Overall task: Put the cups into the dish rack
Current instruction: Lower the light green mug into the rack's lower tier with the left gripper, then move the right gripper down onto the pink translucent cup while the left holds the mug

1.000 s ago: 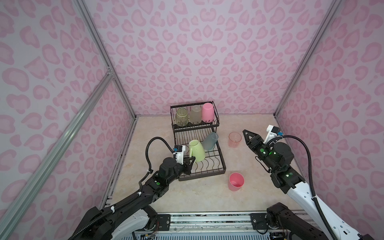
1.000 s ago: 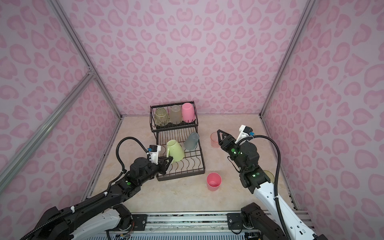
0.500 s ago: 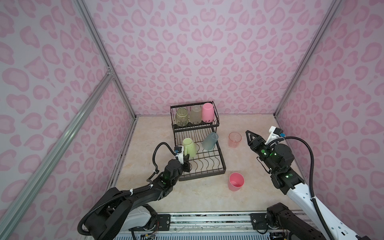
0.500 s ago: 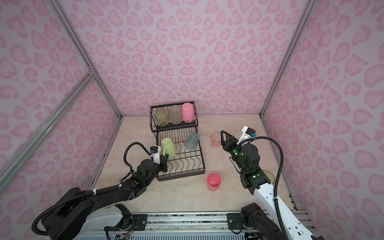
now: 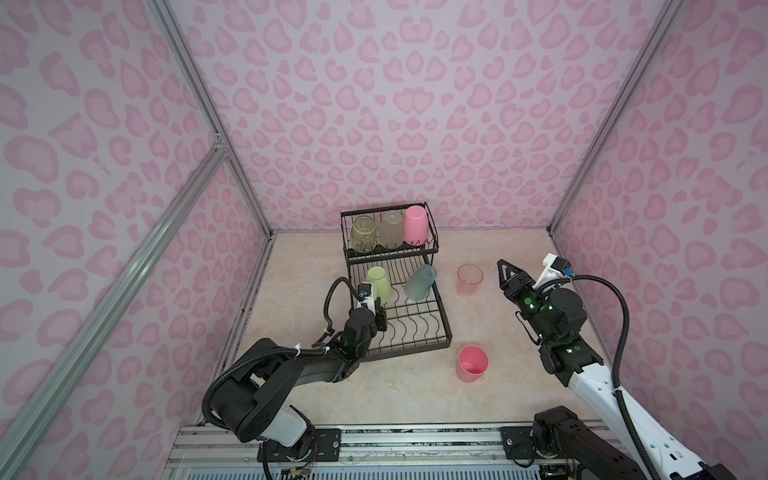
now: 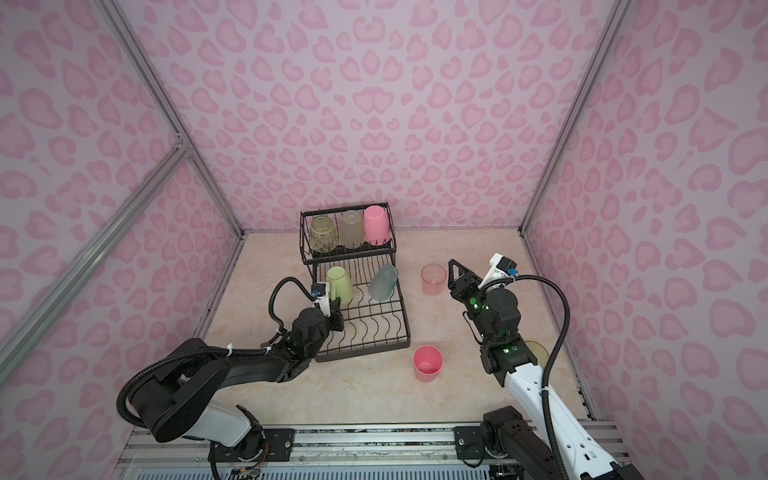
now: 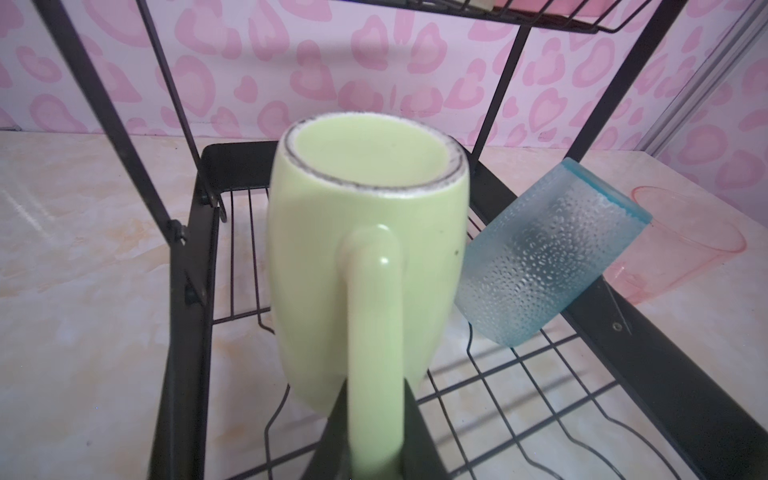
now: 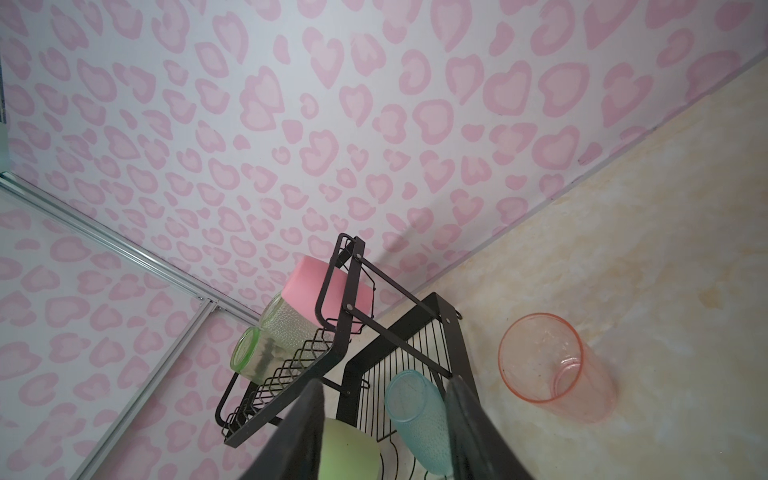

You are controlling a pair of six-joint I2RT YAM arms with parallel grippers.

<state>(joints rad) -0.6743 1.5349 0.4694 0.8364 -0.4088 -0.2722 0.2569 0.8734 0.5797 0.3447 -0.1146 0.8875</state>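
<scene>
The black dish rack (image 5: 409, 353) (image 6: 365, 353) stands mid-floor. Its raised basket holds a yellow-green cup (image 5: 363, 234), a frosted grey cup (image 5: 390, 230) and a pink cup (image 5: 416, 225), all upside down. In the lower tray a pale green mug (image 5: 379, 282) (image 7: 365, 232) stands base-up, and my left gripper (image 5: 381, 316) (image 7: 376, 436) is shut on its handle. A teal cup (image 5: 420, 282) (image 7: 548, 266) leans on the tray's right rail. A pink-orange cup (image 5: 470, 279) (image 8: 548, 365) and a pink cup (image 5: 472, 362) stand upright on the floor. My right gripper (image 5: 503, 268) (image 8: 384, 386) hangs open and empty, right of the pink-orange cup.
A yellow-green cup (image 6: 538, 351) shows partly behind my right arm, near the right wall. Patterned walls close in three sides. The tray's front half, with its wavy dividers (image 5: 409, 328), holds nothing. The pink-orange cup and the upright pink cup stand between the rack and my right arm.
My left arm has dropped low and carried the green mug back and left onto the lower tray. The right gripper has drifted slightly right, still open.
</scene>
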